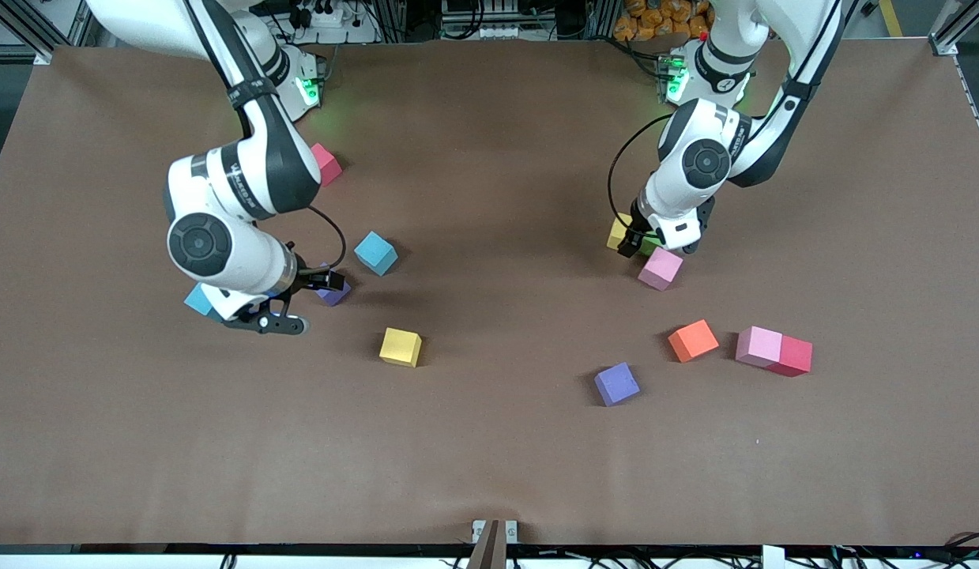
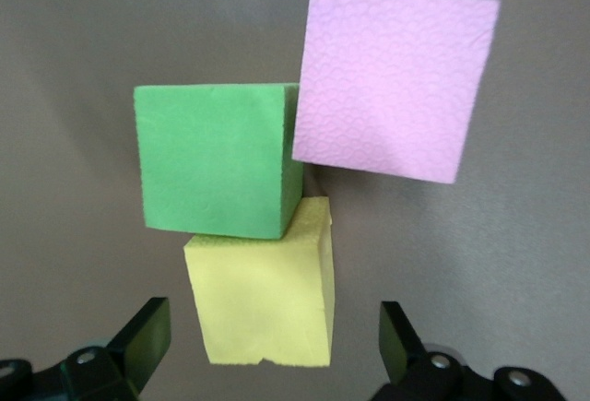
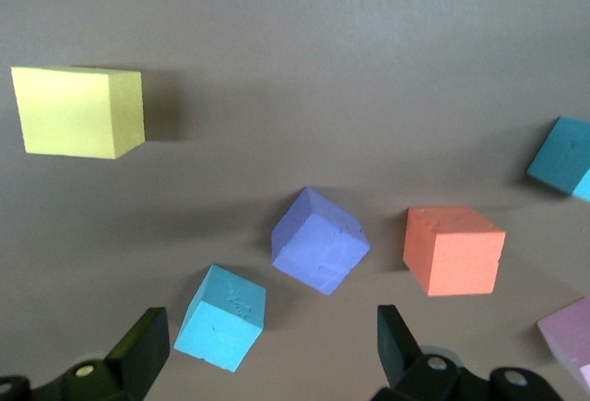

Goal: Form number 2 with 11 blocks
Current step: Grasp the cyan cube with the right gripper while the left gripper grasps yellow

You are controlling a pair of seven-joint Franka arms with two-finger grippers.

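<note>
The left gripper (image 2: 272,336) is seen low over a tight cluster of three blocks at the left arm's end of the table, its fingers (image 2: 143,336) spread wide and nothing held. Between the fingers lies a yellow block (image 2: 263,295); a green block (image 2: 217,161) touches it, and a pink block (image 2: 392,83) touches the green one at a corner. In the front view the pink block (image 1: 660,268) is the nearest of the cluster to the camera, while the yellow one (image 1: 618,231) is partly hidden by the wrist.

The right gripper (image 3: 267,350) is held high over the table at the right arm's end, fingers also spread wide and empty. Under it are found a cyan block (image 3: 221,316) and a purple block (image 3: 319,240) beside it — an orange block (image 3: 454,249) sits near the purple one in the right wrist view.

Farther out, a second cyan block (image 1: 376,253) lies toward the table's middle, and a second yellow block (image 1: 401,347) lies nearer the camera than it. A red-pink cube (image 1: 326,163) is half hidden by the right arm's elbow.

Nearer the camera at the left arm's end are placed an orange block (image 1: 693,340), a second purple block (image 1: 617,384), and a light pink block (image 1: 758,346) touching a red cube (image 1: 791,356) — the two are set side by side.
</note>
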